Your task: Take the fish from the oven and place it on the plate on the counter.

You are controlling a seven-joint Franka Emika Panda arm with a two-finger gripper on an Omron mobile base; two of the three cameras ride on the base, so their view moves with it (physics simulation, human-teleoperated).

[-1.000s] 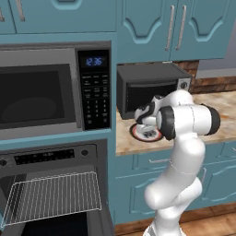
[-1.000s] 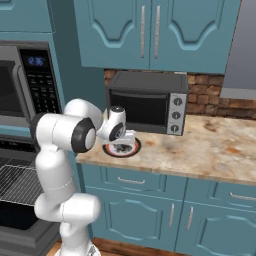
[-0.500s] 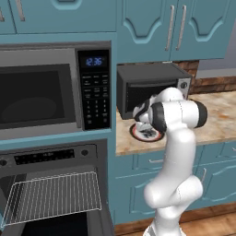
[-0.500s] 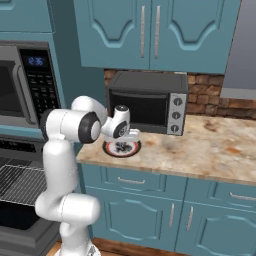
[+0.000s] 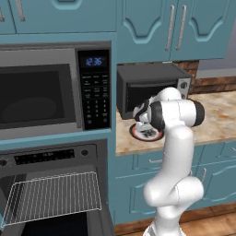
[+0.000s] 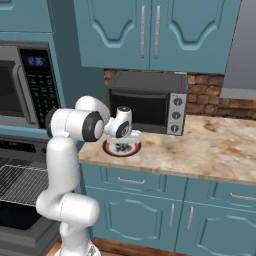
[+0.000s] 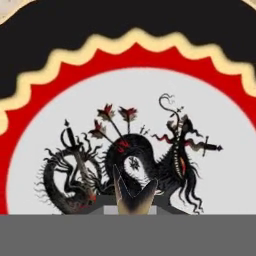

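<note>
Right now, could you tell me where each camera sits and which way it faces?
Left base view: behind the arm's left, facing the oven, the plate and the arm.
Right base view: behind its right, facing the counter, the plate and the arm.
Hand view: on the hand, looking close onto the plate; a dark tail-like shape at the bottom.
All share the plate.

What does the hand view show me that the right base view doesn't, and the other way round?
Hand view: the plate's fine detail, a dark dragon-like motif on white, ringed by red with a wavy cream edge. Right base view: the surroundings, with the counter, black toaster oven, microwave and a wire rack lower left. Both: the same plate, seen from above.
</note>
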